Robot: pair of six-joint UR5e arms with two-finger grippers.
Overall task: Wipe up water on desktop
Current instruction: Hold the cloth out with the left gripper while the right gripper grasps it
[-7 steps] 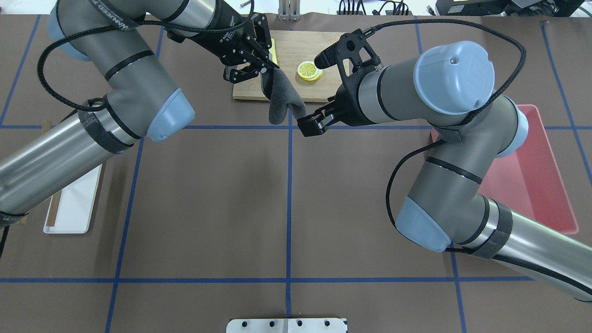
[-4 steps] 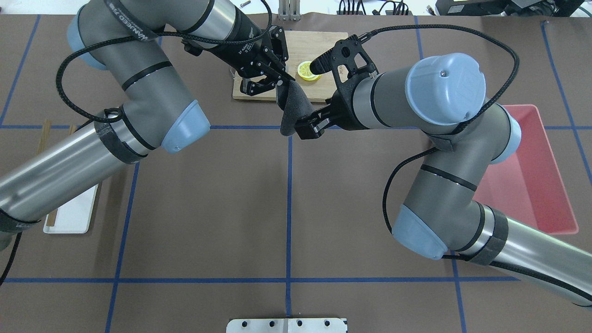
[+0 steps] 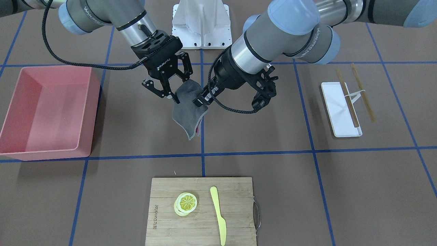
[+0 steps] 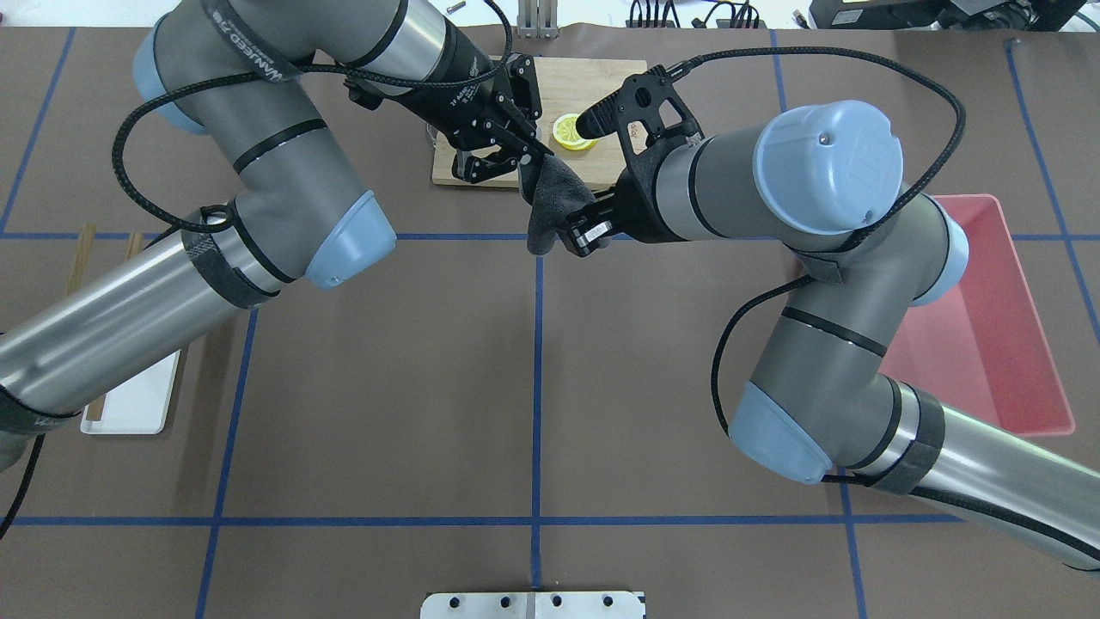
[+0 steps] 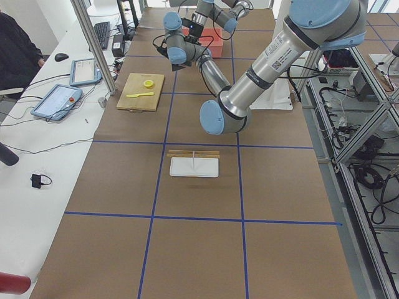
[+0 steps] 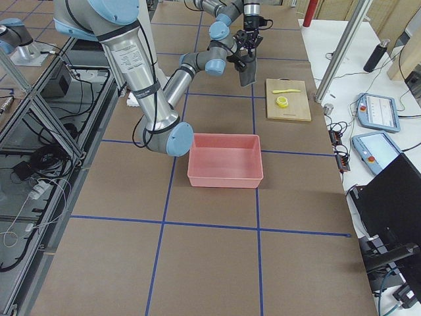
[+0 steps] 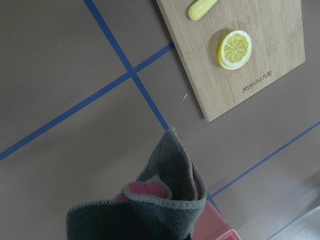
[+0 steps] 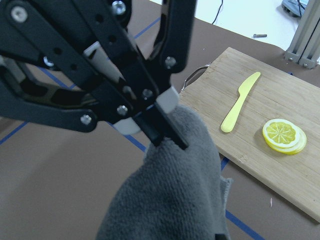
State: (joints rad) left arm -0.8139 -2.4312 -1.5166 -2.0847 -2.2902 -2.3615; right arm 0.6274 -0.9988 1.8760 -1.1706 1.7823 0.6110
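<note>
A grey cloth (image 3: 187, 112) with a pink inner side hangs in the air above the brown desktop (image 3: 273, 164), over its blue centre line. My left gripper (image 4: 530, 160) is shut on the cloth's (image 4: 546, 202) top corner; the right wrist view shows its fingertips (image 8: 167, 137) pinching the cloth (image 8: 175, 190). My right gripper (image 4: 583, 234) meets the cloth's upper edge from the right. In the front view its fingers (image 3: 175, 99) converge on the cloth. No water shows on the desktop.
A bamboo cutting board (image 3: 235, 205) at the far middle holds lemon slices (image 3: 186, 202) and a yellow knife (image 3: 218, 215). A pink bin (image 3: 94, 109) stands on my right. A white tray (image 3: 333, 99) with chopsticks (image 3: 362, 92) lies on my left.
My left arm carried the hanging cloth to the right, up to the right gripper. The right gripper, apart from the cloth a second ago, now has the cloth's edge between its fingers.
</note>
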